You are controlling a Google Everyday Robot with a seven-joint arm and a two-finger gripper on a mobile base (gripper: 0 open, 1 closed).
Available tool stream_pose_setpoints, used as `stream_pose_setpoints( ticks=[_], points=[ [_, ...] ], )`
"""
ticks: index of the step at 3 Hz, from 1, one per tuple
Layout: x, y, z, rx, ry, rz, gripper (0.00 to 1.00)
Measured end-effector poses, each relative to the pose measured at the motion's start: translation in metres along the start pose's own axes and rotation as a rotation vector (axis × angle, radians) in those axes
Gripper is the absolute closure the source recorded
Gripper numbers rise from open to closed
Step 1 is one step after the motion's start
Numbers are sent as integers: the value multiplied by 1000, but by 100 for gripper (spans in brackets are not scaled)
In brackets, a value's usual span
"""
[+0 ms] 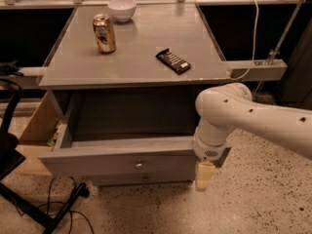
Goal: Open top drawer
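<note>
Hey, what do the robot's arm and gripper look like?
The arm is smooth white, built of thick rounded segments dotted with small dark holes, with a bulbous joint. No cables show on it. The gripper is pale cream and blocky, at the right end of the front of the top drawer.

A grey cabinet seen from above. Its top drawer (97,164) stands pulled out, with a small round knob (139,165) at the centre of its front. A white robot arm (253,118) reaches in from the right, its pincer (204,175) pointing down at the front panel's right end. On the worktop (146,67) sit a drinks can (104,33), a white bowl (122,9) and a dark wrapped bar (173,61).
</note>
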State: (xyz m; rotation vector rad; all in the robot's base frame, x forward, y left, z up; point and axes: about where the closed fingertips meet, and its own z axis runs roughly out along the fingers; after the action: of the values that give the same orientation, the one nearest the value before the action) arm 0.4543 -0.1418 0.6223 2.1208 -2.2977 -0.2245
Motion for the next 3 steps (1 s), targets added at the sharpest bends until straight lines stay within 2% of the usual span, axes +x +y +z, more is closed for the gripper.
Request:
stream_pose_setpoints(
  ticks=[1,2,3],
  points=[
    [3,12,-4,-11,10,7,42],
    [3,11,-4,-12,10,7,64],
    [6,28,-8,-40,13,41,88]
  ],
)
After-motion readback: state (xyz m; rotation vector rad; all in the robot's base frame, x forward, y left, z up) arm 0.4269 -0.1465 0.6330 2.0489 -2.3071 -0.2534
